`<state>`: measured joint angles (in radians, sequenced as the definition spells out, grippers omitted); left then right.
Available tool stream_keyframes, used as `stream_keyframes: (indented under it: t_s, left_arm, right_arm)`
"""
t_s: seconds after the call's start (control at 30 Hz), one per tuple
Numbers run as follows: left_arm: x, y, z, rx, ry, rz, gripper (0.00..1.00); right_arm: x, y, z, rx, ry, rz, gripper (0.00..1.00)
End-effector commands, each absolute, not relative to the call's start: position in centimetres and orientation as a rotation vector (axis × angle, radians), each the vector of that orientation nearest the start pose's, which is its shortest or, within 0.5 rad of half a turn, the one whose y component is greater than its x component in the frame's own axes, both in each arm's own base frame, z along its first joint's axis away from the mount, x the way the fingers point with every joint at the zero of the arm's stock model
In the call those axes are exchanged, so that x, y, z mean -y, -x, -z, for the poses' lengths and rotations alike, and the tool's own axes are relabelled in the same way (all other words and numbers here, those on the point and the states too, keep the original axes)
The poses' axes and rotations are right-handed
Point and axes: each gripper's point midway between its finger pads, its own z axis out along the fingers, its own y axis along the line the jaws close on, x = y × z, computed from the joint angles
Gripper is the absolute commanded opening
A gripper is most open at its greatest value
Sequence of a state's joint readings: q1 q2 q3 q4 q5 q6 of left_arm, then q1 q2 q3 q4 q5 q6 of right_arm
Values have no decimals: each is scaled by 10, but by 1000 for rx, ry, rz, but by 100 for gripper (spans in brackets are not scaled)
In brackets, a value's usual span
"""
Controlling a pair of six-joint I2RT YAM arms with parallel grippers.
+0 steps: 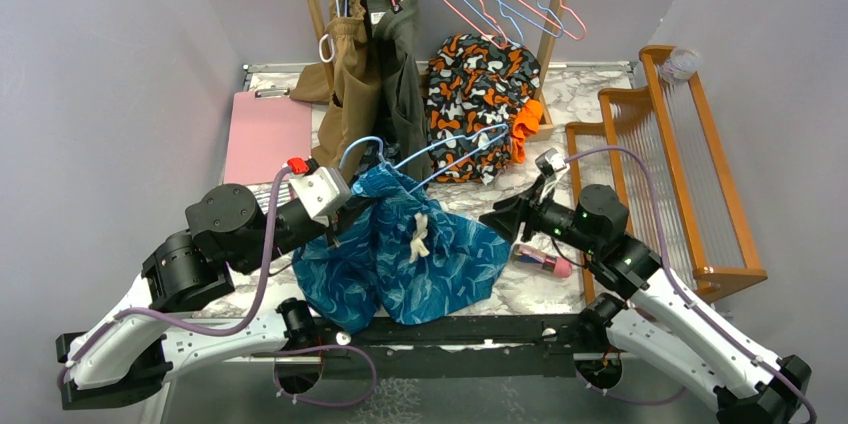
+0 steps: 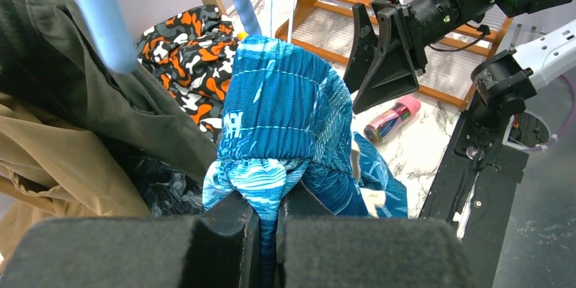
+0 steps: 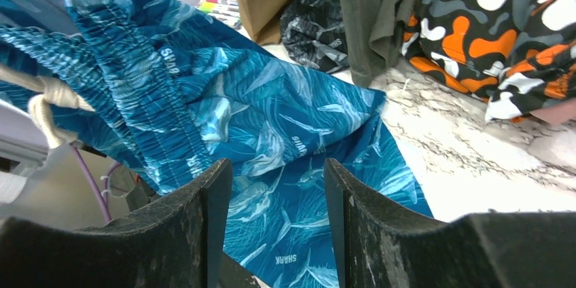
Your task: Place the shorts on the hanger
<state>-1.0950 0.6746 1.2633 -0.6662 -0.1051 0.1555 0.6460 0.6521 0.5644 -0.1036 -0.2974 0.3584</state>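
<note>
One grip is applied: the left hand (image 2: pixel 268 223) is clamped on a fold of the shiny teal-blue shorts (image 2: pixel 285 111), bunched just ahead of it by the thin light-blue wire hanger (image 2: pixel 100 16). The right hand (image 3: pixel 275 186) stands open and empty, so the slick cloth may slip off.

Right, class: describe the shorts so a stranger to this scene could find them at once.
Start at the marble table, near edge, between the left arm and right arm. The shorts sit bunched there, pinched by the left fingers. Only they are shiny teal with a cream drawstring, unlike the tan garment, olive garment and orange-blotched garment behind.
</note>
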Motion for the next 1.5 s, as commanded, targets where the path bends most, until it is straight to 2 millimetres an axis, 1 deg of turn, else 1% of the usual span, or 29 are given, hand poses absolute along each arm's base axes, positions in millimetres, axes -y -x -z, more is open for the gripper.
stream_keyframes:
  t_s: [0.0,0.1,0.2,0.3,0.47,0.67,0.87,1.1,1.23,1.47]
  left_arm:
    - [189,-127,-437,-1328,-852,655,0]
    - [187,-129,-436,-1333,-840,640,0]
    - [186,-134,-433,-1348,-829,614,0]
    - [187,-139,-427,-1362,-827,587,0]
    - [190,-146,-422,-1372,-818,555,0]
    - [194,-154,-420,-1376,-807,527,0]
    - [198,-158,-420,-1373,-797,518,0]
    - [199,-159,-420,-1371,-798,514,0]
    - [200,-159,-419,-1370,-800,515,0]
    - [198,-157,-419,-1367,-797,520,0]
  right_arm:
    - [-237,-181,-240,-1718,566,-1068,56]
    - [-245,-167,-242,-1682,642,-1151,59]
    - [-248,-157,-242,-1666,673,-1204,60]
    - [-249,-152,-239,-1675,679,-1234,60]
    - [-252,-150,-230,-1696,693,-1240,62]
    - [-261,-153,-221,-1722,702,-1216,64]
    - [-266,-165,-220,-1724,629,-1164,64]
    - [-281,-173,-207,-1779,605,-1143,63]
    - [-285,-178,-202,-1802,585,-1121,61]
    - [-287,-182,-200,-1813,567,-1113,50]
